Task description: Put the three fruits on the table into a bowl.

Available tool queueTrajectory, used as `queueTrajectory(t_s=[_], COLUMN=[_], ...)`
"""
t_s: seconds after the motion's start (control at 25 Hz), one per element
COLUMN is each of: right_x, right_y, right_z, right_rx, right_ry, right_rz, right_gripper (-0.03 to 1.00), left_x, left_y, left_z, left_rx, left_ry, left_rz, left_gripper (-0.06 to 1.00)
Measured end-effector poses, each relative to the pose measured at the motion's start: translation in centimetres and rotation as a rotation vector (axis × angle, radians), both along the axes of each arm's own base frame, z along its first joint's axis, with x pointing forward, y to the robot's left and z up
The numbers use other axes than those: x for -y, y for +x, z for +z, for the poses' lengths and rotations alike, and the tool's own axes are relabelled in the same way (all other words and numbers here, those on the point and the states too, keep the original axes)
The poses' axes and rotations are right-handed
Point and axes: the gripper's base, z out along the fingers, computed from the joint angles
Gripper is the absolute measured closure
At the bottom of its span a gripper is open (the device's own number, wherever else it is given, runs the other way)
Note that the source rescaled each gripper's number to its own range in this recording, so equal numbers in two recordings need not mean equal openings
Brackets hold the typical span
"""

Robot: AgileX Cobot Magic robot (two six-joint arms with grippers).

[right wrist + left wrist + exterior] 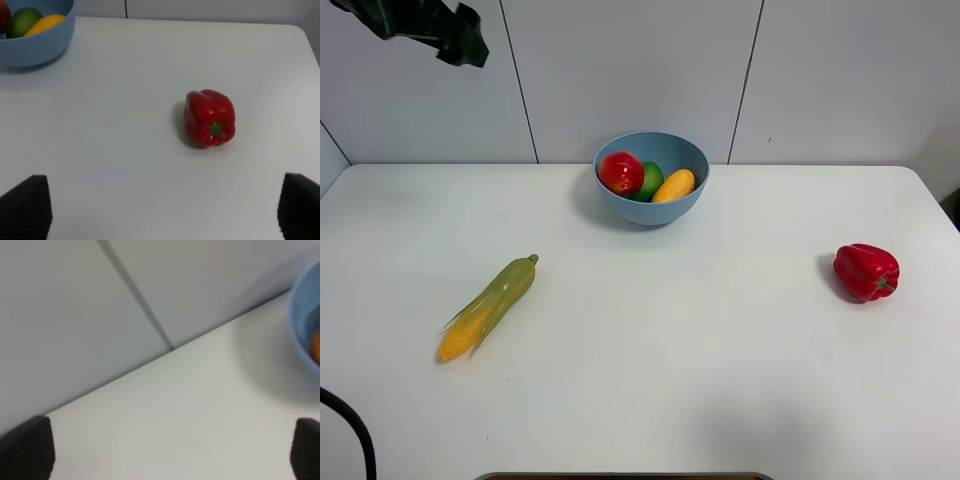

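The light-blue bowl (653,205) stands at the back middle of the white table (670,390). Inside it lie the red apple (620,172), the green lime (650,180) and the yellow-orange mango-like fruit (674,186). In the right wrist view the bowl (35,47) shows with the lime (24,20) and mango (46,22). My right gripper (162,207) is open and empty, well short of the pepper. My left gripper (167,452) is open and empty over bare table, with the bowl's rim (302,325) off to one side. A dark part of the left arm (425,28) hangs at the top left.
A green-husked corn cob (488,307) lies on the left half of the table. A red bell pepper (866,271) sits near the right edge, also in the right wrist view (209,118). A grey panelled wall runs behind the table.
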Motion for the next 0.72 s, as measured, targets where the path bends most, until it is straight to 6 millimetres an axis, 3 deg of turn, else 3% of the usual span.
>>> queueTrajectory(t_s=[0.28, 0.72], right_x=[0.0, 0.0], right_y=[0.0, 0.0], right_z=[0.0, 0.0], right_rx=[0.000, 0.000], right_ry=[0.000, 0.000], right_rz=[0.000, 0.000], right_gripper=[0.03, 0.03], left_x=[-5.4, -8.9], left_y=[-3.3, -11.6], left_z=[3.0, 5.6], left_rx=[-0.048, -0.051], left_ry=[0.010, 0.002], left_rz=[0.148, 0.248], left_gripper=[-0.04, -0.04])
